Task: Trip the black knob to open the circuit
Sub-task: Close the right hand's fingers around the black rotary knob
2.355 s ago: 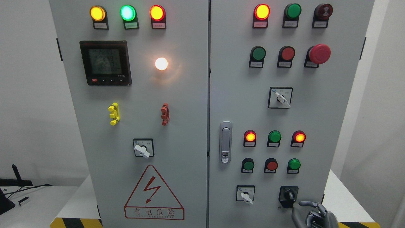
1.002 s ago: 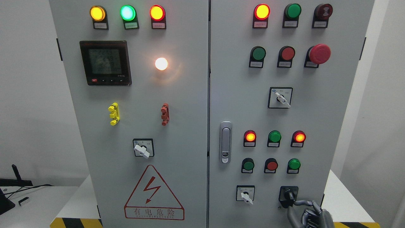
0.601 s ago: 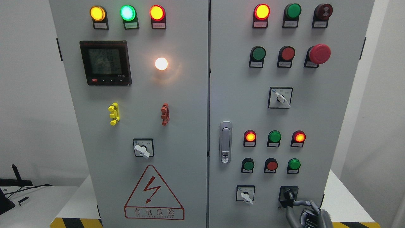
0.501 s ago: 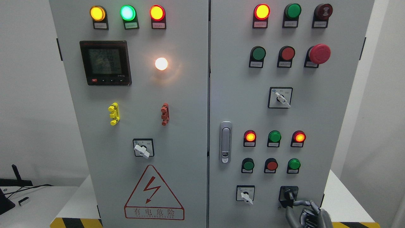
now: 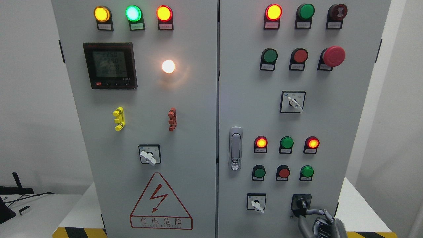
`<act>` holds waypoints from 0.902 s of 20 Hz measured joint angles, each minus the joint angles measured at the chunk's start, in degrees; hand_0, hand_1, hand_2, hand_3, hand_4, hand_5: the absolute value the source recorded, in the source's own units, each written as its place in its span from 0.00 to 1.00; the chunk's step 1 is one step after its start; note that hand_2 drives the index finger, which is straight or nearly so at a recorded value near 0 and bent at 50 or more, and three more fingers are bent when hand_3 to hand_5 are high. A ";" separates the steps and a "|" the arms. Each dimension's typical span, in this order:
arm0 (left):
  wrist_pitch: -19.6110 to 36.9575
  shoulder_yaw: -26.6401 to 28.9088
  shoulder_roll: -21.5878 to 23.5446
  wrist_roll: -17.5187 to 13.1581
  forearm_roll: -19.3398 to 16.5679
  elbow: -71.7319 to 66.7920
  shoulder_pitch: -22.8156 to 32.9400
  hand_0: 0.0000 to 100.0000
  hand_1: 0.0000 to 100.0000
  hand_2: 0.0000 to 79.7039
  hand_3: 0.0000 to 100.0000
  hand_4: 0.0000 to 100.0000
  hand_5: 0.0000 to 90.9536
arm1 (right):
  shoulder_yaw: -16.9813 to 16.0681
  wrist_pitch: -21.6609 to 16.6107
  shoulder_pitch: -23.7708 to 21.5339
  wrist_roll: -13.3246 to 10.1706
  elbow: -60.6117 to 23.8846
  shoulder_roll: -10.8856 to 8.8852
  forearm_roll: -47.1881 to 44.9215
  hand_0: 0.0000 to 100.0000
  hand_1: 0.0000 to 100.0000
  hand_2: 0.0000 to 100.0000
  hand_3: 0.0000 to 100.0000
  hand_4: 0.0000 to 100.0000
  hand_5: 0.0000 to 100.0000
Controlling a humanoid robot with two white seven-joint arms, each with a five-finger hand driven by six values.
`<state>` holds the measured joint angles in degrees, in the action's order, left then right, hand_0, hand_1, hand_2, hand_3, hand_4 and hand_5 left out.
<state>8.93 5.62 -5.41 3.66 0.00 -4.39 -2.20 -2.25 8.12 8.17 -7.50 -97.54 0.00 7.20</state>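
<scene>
The black knob (image 5: 300,202) sits on a black square plate at the lower right of the grey cabinet's right door (image 5: 244,99). Its pointer leans slightly, top to the left. My right hand (image 5: 303,214) comes up from the bottom edge just below it. The index finger (image 5: 314,211) lies level against the knob's lower right side, and the thumb (image 5: 301,223) rises under the knob's lower left. Both pinch the knob's lower end. The other fingers are curled at the bottom edge. My left arm does not show.
A white selector switch (image 5: 256,202) stands to the left of the knob. Red and green lamps and buttons (image 5: 284,172) are above it, and a door latch (image 5: 235,148) is at the middle. A yellow-black striped edge (image 5: 79,232) runs along the bottom.
My right hand has moved left and up from beside the knob until its index finger and thumb closed on the knob. Over the last half second it has held still.
</scene>
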 measured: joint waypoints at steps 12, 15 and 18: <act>0.00 0.00 -0.01 0.00 0.00 -0.01 0.00 0.12 0.39 0.00 0.00 0.00 0.00 | 0.52 -0.09 0.00 0.08 -0.05 0.00 0.09 0.43 0.75 0.47 1.00 1.00 1.00; 0.00 0.00 -0.01 0.00 0.00 -0.01 0.00 0.12 0.39 0.00 0.00 0.00 0.00 | 0.92 -0.09 0.00 0.14 -0.06 0.00 0.12 0.43 0.75 0.47 1.00 1.00 1.00; 0.00 0.00 -0.01 0.00 0.00 -0.01 0.00 0.12 0.39 0.00 0.00 0.00 0.00 | 1.22 -0.09 0.00 0.14 -0.06 -0.01 0.15 0.43 0.75 0.48 1.00 1.00 1.00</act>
<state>8.92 5.62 -5.42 3.66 0.00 -4.40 -2.19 -1.03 8.03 8.18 -7.37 -97.61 -0.01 7.35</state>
